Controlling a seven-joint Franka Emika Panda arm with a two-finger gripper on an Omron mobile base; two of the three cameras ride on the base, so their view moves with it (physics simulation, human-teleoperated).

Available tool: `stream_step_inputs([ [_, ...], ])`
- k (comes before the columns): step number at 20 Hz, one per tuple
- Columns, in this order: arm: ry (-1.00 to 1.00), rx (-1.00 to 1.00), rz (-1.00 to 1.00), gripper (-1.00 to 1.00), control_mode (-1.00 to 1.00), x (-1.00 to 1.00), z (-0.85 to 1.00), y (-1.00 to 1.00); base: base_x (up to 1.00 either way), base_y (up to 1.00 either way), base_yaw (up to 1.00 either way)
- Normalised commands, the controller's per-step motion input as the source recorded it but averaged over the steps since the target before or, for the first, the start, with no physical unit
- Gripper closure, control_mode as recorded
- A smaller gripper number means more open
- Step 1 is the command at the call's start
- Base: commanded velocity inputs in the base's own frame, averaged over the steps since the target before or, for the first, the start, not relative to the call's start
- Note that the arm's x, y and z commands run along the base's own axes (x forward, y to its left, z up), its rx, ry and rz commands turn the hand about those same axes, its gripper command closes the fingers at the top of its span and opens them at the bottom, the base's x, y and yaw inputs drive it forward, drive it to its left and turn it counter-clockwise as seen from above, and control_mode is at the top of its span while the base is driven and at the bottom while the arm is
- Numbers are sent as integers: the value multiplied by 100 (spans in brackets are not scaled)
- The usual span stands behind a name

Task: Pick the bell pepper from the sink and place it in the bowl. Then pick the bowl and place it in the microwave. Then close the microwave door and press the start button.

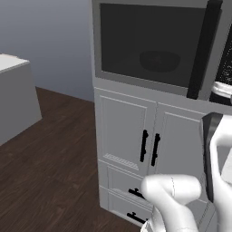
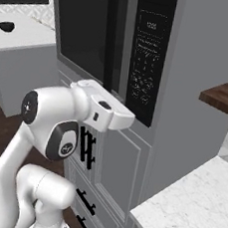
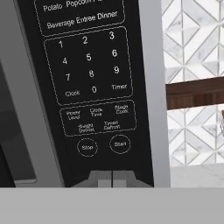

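- In front of the tall grey cabinet, we hold our gripper (image 3: 112, 178) right up to the black control panel (image 3: 89, 83) of the microwave (image 2: 113, 46).
- Our two finger tips are pressed together with no gap, and they hold nothing. We judge we keep them shut so they make one small tip for poking a button.
- The tips point at the panel, just under the round Start button (image 3: 120, 144). The Stop button (image 3: 87, 147) sits beside it, so a sloppy poke could hit the wrong one.
- The microwave door (image 1: 149, 43) looks shut and lies flat with the front. Its black bar handle (image 1: 202, 50) stands straight up and down, next to the panel.
- Through the dark glass we see a faint round shape that we think is the bowl (image 1: 159, 60). It sits the right way up inside, with its wide side lying flat.
- We cannot see the bell pepper through the glass, so we cannot tell where it is.
- We think only the last step is left, which is pushing Start.
- The panel is tall and thin, and its long side runs up and down.
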Motion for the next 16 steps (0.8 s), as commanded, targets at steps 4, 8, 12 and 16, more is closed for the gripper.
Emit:
stream_step_inputs([
  [4, 0, 4, 3, 100, -100, 1, -3, -29, 0, 0, 0],
  [8, 0, 4, 3, 100, -100, 8, -2, -25, 0, 0, 0],
  [12, 0, 0, 0, 100, -100, 13, -1, -5, 0, 0, 0],
  [16, 0, 1, 0, 100, -100, 22, 0, -12, 0, 0, 0],
])
